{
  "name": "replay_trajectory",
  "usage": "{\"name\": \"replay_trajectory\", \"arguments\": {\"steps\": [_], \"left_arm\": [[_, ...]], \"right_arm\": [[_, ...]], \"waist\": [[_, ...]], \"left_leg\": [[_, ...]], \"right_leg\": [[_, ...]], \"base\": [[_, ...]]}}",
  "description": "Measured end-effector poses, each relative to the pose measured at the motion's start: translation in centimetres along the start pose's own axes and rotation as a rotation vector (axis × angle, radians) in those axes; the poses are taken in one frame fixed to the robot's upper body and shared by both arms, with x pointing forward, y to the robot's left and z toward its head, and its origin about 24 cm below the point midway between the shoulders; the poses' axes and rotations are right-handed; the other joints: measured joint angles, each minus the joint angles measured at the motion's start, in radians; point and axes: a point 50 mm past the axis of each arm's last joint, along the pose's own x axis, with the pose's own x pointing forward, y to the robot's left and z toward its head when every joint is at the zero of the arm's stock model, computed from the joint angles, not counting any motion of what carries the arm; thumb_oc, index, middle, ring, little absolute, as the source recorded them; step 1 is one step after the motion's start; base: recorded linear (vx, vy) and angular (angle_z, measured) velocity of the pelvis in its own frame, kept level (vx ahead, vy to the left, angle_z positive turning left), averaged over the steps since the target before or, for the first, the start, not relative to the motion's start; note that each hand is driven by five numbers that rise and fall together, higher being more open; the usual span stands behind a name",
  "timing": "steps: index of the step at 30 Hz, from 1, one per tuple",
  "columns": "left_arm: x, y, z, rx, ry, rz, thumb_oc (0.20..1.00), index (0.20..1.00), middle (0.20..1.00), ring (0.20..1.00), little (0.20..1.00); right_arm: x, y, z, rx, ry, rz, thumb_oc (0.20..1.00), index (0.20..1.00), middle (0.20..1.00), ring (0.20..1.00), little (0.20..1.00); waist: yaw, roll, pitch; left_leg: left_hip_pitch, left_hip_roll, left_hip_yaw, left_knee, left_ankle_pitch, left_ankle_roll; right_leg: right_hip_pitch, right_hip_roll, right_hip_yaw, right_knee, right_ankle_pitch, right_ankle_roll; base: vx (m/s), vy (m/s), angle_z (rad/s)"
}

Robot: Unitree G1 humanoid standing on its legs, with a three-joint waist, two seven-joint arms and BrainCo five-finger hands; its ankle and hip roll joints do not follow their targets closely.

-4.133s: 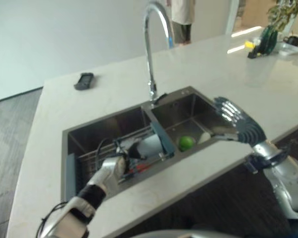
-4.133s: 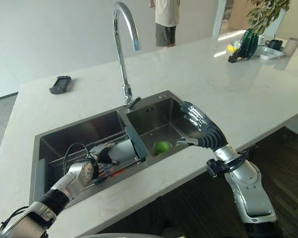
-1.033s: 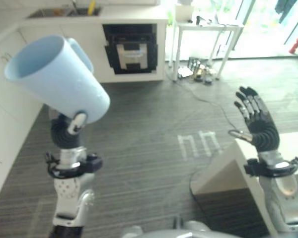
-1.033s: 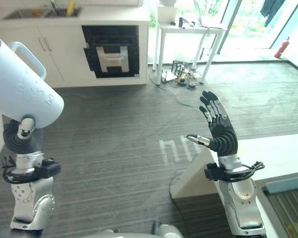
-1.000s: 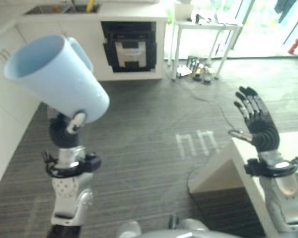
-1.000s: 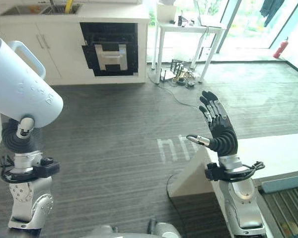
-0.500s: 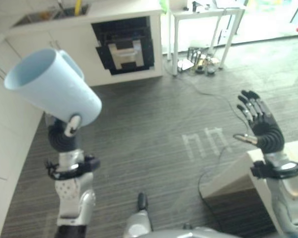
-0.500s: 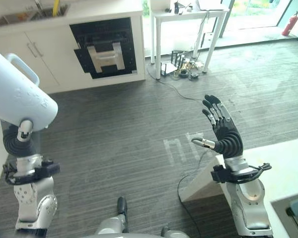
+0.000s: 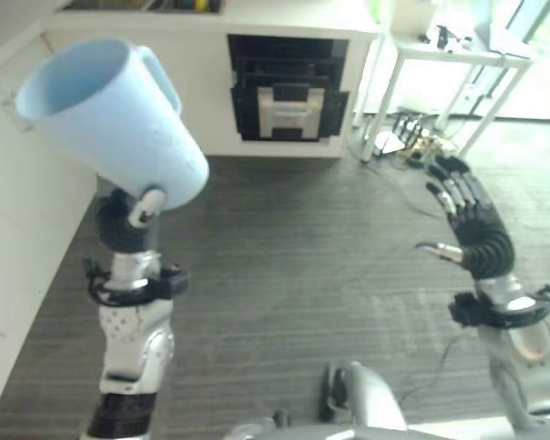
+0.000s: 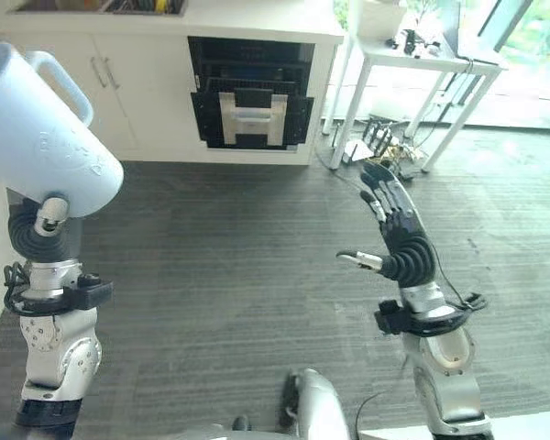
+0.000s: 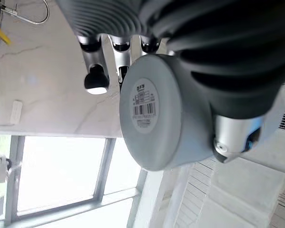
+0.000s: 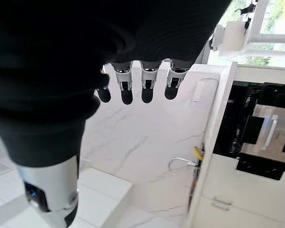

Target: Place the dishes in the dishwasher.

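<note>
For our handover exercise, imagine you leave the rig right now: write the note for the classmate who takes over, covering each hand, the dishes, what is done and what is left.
Left hand: shut on the pale blue mug, held raised and tilted, mouth up and away from the robot, base resting in the hand.
Right hand: open, raised, holding nothing.
Dishwasher: open in the white cabinet run across the grey floor, dark racks showing behind its part-open door.
Done: mug picked up and carried, facing the dishwasher.
Left: approach the dishwasher, set the mug in a rack.
</note>
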Motion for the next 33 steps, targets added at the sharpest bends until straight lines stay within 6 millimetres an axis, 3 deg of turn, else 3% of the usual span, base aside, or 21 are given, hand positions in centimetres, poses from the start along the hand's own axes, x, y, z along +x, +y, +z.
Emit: {"name": "replay_trajectory", "arguments": {"steps": [1,3,4,5,6,7,8,10,12,13,14,15,16,17,19,21,23,25,28,29,33], "left_arm": [[-0.8,0.1,-0.3,-0.006,0.027,0.02,0.2,0.2,0.2,0.2,0.2],[-1.1,-1.1,-1.3,-0.07,0.058,0.01,0.2,0.2,0.2,0.2,0.2],[-0.6,-1.7,-1.1,-0.082,0.05,-0.027,0.2,0.2,0.2,0.2,0.2],[-0.2,-2.0,-1.0,-0.087,0.033,-0.046,0.2,0.2,0.2,0.2,0.2],[0.4,-2.6,-0.7,-0.101,0.006,-0.067,0.2,0.2,0.2,0.2,0.2],[0.9,-3.0,-0.1,-0.113,-0.031,-0.074,0.2,0.2,0.2,0.2,0.2],[0.9,-3.0,0.0,-0.114,-0.039,-0.072,0.2,0.2,0.2,0.2,0.2],[0.9,-2.9,-0.1,-0.109,-0.026,-0.068,0.2,0.2,0.2,0.2,0.2],[0.9,-2.7,-0.1,-0.1,-0.023,-0.064,0.2,0.2,0.2,0.2,0.2],[0.7,-2.6,-0.2,-0.097,-0.014,-0.06,0.2,0.2,0.2,0.2,0.2],[0.4,-2.4,-0.2,-0.091,-0.003,-0.054,0.2,0.2,0.2,0.2,0.2],[-0.3,-2.2,0.2,-0.094,-0.014,-0.023,0.2,0.2,0.2,0.2,0.2],[-0.8,-1.9,-0.1,-0.087,0.014,-0.007,0.2,0.2,0.2,0.2,0.2],[-1.2,-1.6,-0.6,-0.083,0.041,0.004,0.2,0.2,0.2,0.2,0.2],[-1.4,-0.9,-0.3,-0.041,0.058,-0.032,0.2,0.2,0.2,0.2,0.2],[-1.3,-0.7,-0.3,-0.026,0.062,-0.058,0.2,0.2,0.2,0.2,0.2],[-1.3,-0.9,-0.4,-0.053,0.054,-0.068,0.2,0.2,0.2,0.2,0.2],[-1.4,-1.0,-0.2,-0.063,0.031,-0.069,0.2,0.2,0.2,0.2,0.2],[-0.9,-1.1,0.0,-0.069,-0.001,-0.071,0.2,0.2,0.2,0.2,0.2],[-0.4,-1.2,0.2,-0.072,-0.022,-0.075,0.2,0.2,0.2,0.2,0.2],[0.8,-1.8,0.3,-0.103,-0.057,-0.092,0.2,0.2,0.2,0.2,0.2]], "right_arm": [[-0.4,0.0,-0.3,0.016,0.02,0.008,1.0,1.0,1.0,1.0,1.0],[-0.4,0.3,-1.5,0.05,0.053,-0.01,1.0,1.0,1.0,1.0,1.0],[0.0,0.6,-1.3,0.048,0.032,0.005,1.0,1.0,1.0,1.0,1.0],[0.5,0.5,-1.1,0.031,0.017,0.011,1.0,1.0,1.0,1.0,1.0],[1.6,0.0,-0.9,0.007,-0.005,0.007,1.0,1.0,1.0,1.0,1.0],[2.2,-0.1,-0.4,-0.004,-0.037,0.002,1.0,1.0,1.0,1.0,1.0],[2.7,-0.1,-0.2,0.0,-0.059,-0.001,1.0,1.0,1.0,1.0,1.0],[2.7,-0.2,-0.2,-0.001,-0.058,-0.007,1.0,1.0,1.0,1.0,1.0],[1.6,-0.7,-0.7,-0.011,0.0,-0.028,1.0,1.0,1.0,1.0,1.0],[1.0,-0.7,-1.0,-0.009,0.025,-0.026,1.0,1.0,1.0,1.0,1.0],[0.2,-1.1,-1.4,-0.017,0.063,-0.03,1.0,1.0,1.0,1.0,1.0],[-0.2,-2.0,-1.1,-0.037,0.058,-0.077,1.0,1.0,1.0,1.0,1.0],[0.0,-2.0,-1.1,-0.021,0.048,-0.087,1.0,1.0,1.0,1.0,1.0],[0.2,-1.6,-1.2,-0.014,0.054,-0.06,1.0,1.0,1.0,1.0,1.0],[0.4,-1.1,-1.2,0.007,0.044,-0.053,1.0,1.0,1.0,1.0,1.0],[0.2,-1.2,-1.3,0.007,0.049,-0.058,1.0,1.0,1.0,1.0,1.0],[0.1,-1.2,-1.2,0.005,0.051,-0.057,1.0,1.0,1.0,1.0,1.0],[0.4,-1.2,-1.0,0.0,0.043,-0.045,1.0,1.0,1.0,1.0,1.0],[0.6,-1.0,-0.4,-0.004,0.03,-0.025,1.0,1.0,1.0,1.0,1.0],[0.5,-0.6,0.2,0.001,0.008,-0.014,1.0,1.0,1.0,1.0,1.0],[0.0,-0.4,0.5,0.009,0.01,-0.033,1.0,1.0,1.0,1.0,1.0]], "waist": [[-0.031,0.034,-0.015],[-0.067,0.079,-0.006],[-0.07,0.046,-0.022],[-0.069,0.042,-0.029],[-0.07,0.059,-0.029],[-0.064,0.059,-0.029],[-0.06,0.071,-0.032],[-0.077,0.061,-0.028],[-0.109,0.066,-0.024],[-0.117,0.061,-0.025],[-0.096,0.037,-0.02],[-0.058,0.02,-0.006],[-0.037,0.001,0.008],[-0.022,0.0,0.013],[-0.024,0.017,0.006],[-0.028,0.028,0.001],[-0.028,0.033,0.0],[-0.013,0.034,0.002],[-0.006,0.049,-0.002],[-0.01,0.067,-0.013],[-0.006,0.007,-0.017]], "left_leg": [[0.036,0.033,-0.057,0.016,-0.069,-0.001],[0.134,0.131,-0.077,0.026,-0.116,-0.081],[0.176,0.149,-0.08,0.057,-0.141,-0.126],[0.19,0.164,-0.08,0.08,-0.15,-0.148],[0.196,0.205,-0.077,0.106,-0.116,-0.197],[0.189,0.215,-0.047,0.163,-0.076,-0.21],[0.168,0.226,-0.026,0.227,-0.029,-0.206],[0.126,0.201,-0.021,0.242,-0.058,-0.216],[0.012,0.192,0.003,0.394,-0.024,-0.243],[-0.036,0.181,-0.011,0.497,0.06,-0.264],[-0.14,0.159,-0.032,0.689,0.207,-0.301],[-0.412,0.114,-0.032,0.97,0.277,-0.283],[-0.534,0.11,0.038,0.963,0.177,-0.185],[-0.573,0.149,0.079,0.834,0.133,-0.15],[-0.525,0.209,0.123,0.321,0.126,-0.126],[-0.461,0.216,0.124,-0.016,0.147,-0.157],[-0.437,0.252,0.114,-0.047,0.189,-0.213],[-0.43,0.256,0.098,-0.047,0.219,-0.201],[-0.321,0.214,0.13,-0.047,0.233,-0.15],[-0.298,0.192,0.119,-0.047,0.288,-0.11],[-0.276,0.086,0.081,-0.04,0.256,-0.036]], "right_leg": [[-0.027,0.01,0.076,-0.018,0.052,0.002],[-0.016,-0.007,0.164,-0.184,0.052,0.037],[0.039,-0.003,0.153,-0.119,0.051,0.031],[0.056,0.022,0.157,-0.122,0.151,-0.012],[0.054,0.04,0.105,-0.075,0.189,-0.057],[0.055,0.052,0.088,-0.043,0.225,-0.14],[0.057,0.077,0.108,-0.015,0.19,-0.188],[0.094,0.087,0.131,-0.025,0.159,-0.198],[0.177,0.119,0.118,-0.066,0.121,-0.195],[0.233,0.143,0.134,-0.104,0.081,-0.196],[0.267,0.138,0.147,-0.139,0.075,-0.208],[0.293,0.105,0.176,-0.21,0.075,-0.21],[0.316,0.077,0.166,-0.232,0.095,-0.197],[0.352,0.084,0.122,-0.245,0.103,-0.193],[0.424,0.134,0.107,-0.268,0.064,-0.192],[0.474,0.162,0.114,-0.285,0.058,-0.183],[0.534,0.173,0.123,-0.304,0.048,-0.168],[0.571,0.158,0.151,-0.306,0.032,-0.141],[0.655,0.121,0.171,-0.309,-0.011,-0.074],[0.678,0.105,0.167,-0.304,-0.035,-0.042],[0.633,0.0,0.098,-0.148,-0.055,-0.007]], "base": [[0.77,-0.41,0.69],[0.6,-0.46,0.85],[0.43,-0.441,0.55],[0.36,-0.387,0.26],[0.25,-0.254,-0.06],[0.21,-0.212,-0.38],[0.17,-0.186,-0.64],[0.11,-0.135,-0.35],[0.17,-0.189,-0.07],[0.25,-0.24,-0.22],[0.17,-0.114,-0.42],[0.19,0.011,-0.68],[0.22,0.122,-0.72],[0.26,0.175,-0.51],[0.26,0.235,-0.23],[0.28,0.328,-0.18],[0.33,0.453,-0.17],[0.25,0.381,-0.31],[0.18,0.295,-0.4],[0.17,0.309,-0.07],[0.13,0.28,0.34]]}}
